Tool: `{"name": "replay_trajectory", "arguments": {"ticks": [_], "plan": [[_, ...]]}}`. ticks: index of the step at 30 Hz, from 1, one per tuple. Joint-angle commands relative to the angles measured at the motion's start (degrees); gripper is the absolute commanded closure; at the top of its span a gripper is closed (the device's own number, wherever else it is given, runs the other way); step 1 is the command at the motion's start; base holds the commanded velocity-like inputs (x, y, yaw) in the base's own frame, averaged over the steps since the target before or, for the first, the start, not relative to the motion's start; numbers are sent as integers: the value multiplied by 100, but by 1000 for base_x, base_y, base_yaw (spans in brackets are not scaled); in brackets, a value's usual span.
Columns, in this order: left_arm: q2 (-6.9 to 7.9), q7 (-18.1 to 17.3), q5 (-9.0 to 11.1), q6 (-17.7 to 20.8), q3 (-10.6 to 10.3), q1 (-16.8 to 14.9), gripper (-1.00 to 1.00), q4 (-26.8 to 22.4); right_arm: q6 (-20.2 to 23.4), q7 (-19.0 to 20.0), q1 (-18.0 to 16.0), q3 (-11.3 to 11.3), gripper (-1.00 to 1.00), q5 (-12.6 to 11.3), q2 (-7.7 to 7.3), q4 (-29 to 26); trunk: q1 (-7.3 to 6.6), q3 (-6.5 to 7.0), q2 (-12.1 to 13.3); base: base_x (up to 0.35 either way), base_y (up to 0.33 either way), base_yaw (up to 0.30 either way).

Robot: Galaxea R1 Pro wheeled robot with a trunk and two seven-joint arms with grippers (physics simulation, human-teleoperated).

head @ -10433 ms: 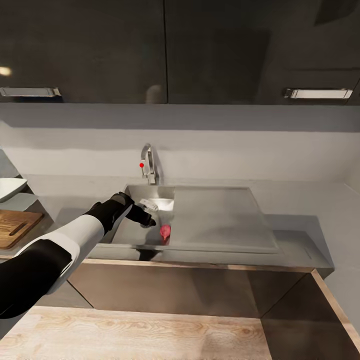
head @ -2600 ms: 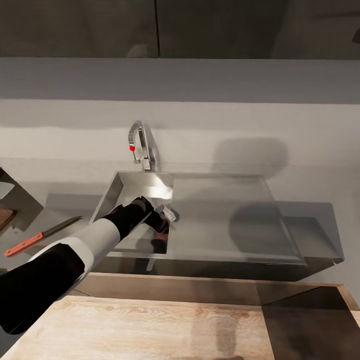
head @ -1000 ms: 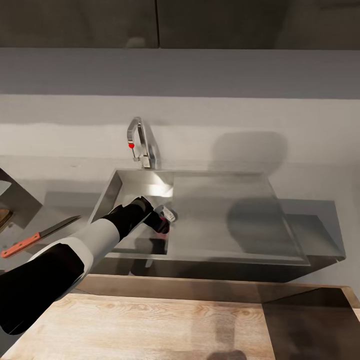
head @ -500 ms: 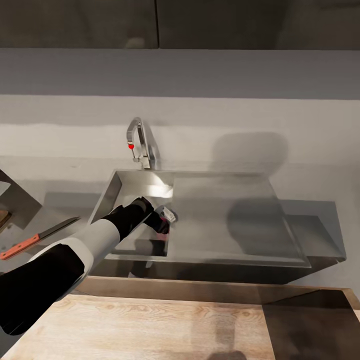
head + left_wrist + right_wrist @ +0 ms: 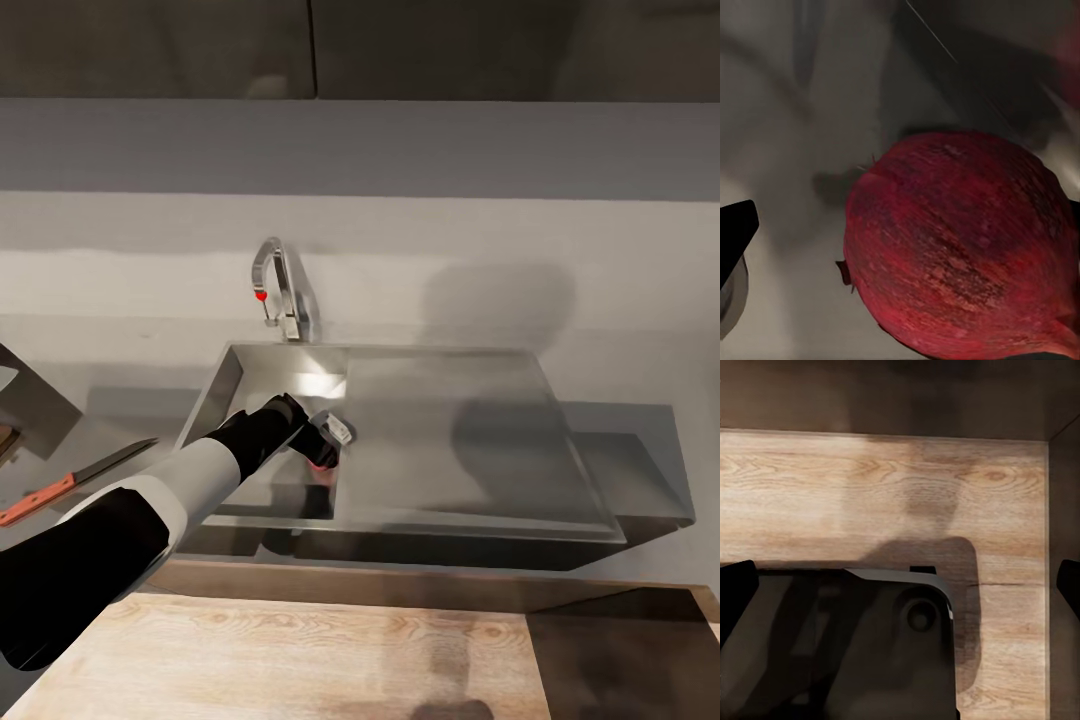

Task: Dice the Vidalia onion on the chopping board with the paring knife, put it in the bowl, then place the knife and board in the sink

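The Vidalia onion (image 5: 322, 463) shows as a small pinkish-red bulb low in the sink (image 5: 232, 388), by the wall between basin and drainboard (image 5: 450, 430). My left gripper (image 5: 324, 446) reaches down into the basin right over it. The left wrist view has the onion (image 5: 960, 240) large and close, with one black fingertip (image 5: 735, 232) well apart from its skin, so the jaws stand open. The paring knife (image 5: 70, 483) lies on the countertop (image 5: 130, 425) left of the sink. My right gripper (image 5: 900, 585) is open, with nothing between its fingers.
A chrome tap (image 5: 275, 290) with a red dot stands behind the basin. Dark wall cabinets hang above. A wood-grained surface (image 5: 300, 650) runs along the near side; the right wrist view has the same wood (image 5: 870, 487) and a dark part of the robot (image 5: 855, 652).
Within the last second the head view has shifted slightly; my left gripper stays over the onion in the basin. Since ten seconds ago the camera has moved closer and tilted down.
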Motion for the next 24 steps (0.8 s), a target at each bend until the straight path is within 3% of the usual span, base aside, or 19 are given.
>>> {"name": "replay_trajectory", "arguments": {"ticks": [1,24], "plan": [[3,10,58,28,-44,-8,-100,-4,-11,57,0,-40,-100,21,12,-12,4,-9,-10,0,0,0],[-32,10,58,28,-47,6,-100,-28,6,60,0,-40,-100,21,15,-18,4,-133,-10,0,0,0]]}}
